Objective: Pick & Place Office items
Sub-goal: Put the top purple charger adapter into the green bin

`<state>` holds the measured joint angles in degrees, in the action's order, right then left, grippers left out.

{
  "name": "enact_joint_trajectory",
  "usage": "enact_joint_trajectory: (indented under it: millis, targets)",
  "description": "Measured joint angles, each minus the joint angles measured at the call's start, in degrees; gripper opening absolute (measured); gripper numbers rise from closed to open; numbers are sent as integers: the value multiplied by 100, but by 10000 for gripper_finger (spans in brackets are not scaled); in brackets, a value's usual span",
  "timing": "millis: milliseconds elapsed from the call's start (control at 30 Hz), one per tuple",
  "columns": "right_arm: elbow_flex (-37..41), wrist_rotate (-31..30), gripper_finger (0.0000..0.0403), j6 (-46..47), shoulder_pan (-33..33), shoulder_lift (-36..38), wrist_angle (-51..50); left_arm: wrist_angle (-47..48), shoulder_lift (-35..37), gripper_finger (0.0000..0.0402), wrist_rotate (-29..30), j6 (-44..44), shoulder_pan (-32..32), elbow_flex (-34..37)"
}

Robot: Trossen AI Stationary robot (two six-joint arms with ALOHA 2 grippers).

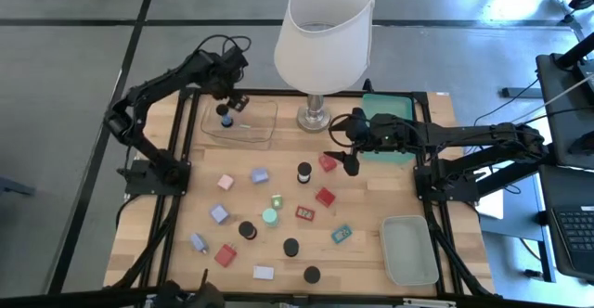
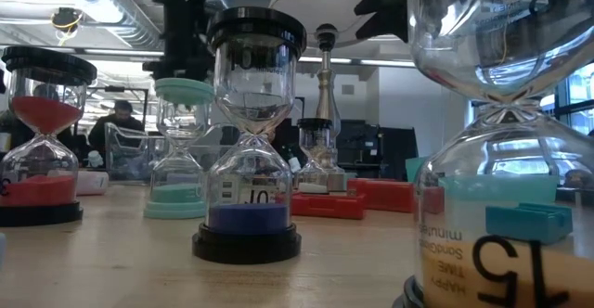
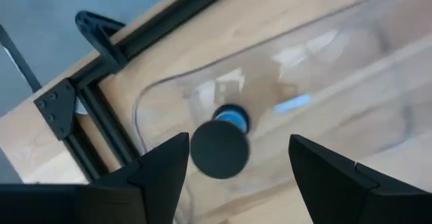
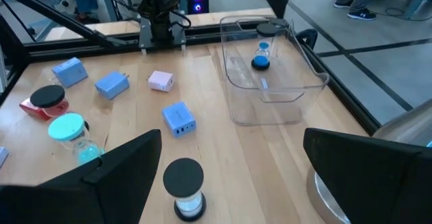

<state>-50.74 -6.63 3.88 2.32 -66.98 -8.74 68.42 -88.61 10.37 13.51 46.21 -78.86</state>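
On a wooden table in a grey-floored lab, under a white-shaded lamp, sorting has barely begun. One blue-sand hourglass stands in the clear tray; the left gripper hovers just above it, fingers spread and holding nothing. The right gripper, jaws wide and empty, hangs mid-table over a black-capped hourglass. Roughly fifteen office items, timers and small blocks, lie scattered across the boards, and the grey-green tray looks empty.

White-shaded lamp, clear tray, green tray
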Motion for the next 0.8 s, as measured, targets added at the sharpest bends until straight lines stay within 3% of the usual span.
enact_joint_trajectory:
  millis: [233, 467, 567, 800]
  targets:
    - [2, -202, 366, 219, -8, -2, -231, -124, 158, 239, -237, 194, -1339, 211]
    - [2, -1513, 366, 688, -105, -2, -375, -141, 163, 231, 143, 738, -2991, 209]
    - [3, -1808, 366, 665, -169, -2, -481, -103, 163, 230, 326, 847, -3591, 209]
    - [4, -1211, 366, 387, -196, -2, -544, 84, 163, 226, 335, 976, -4617, 209]
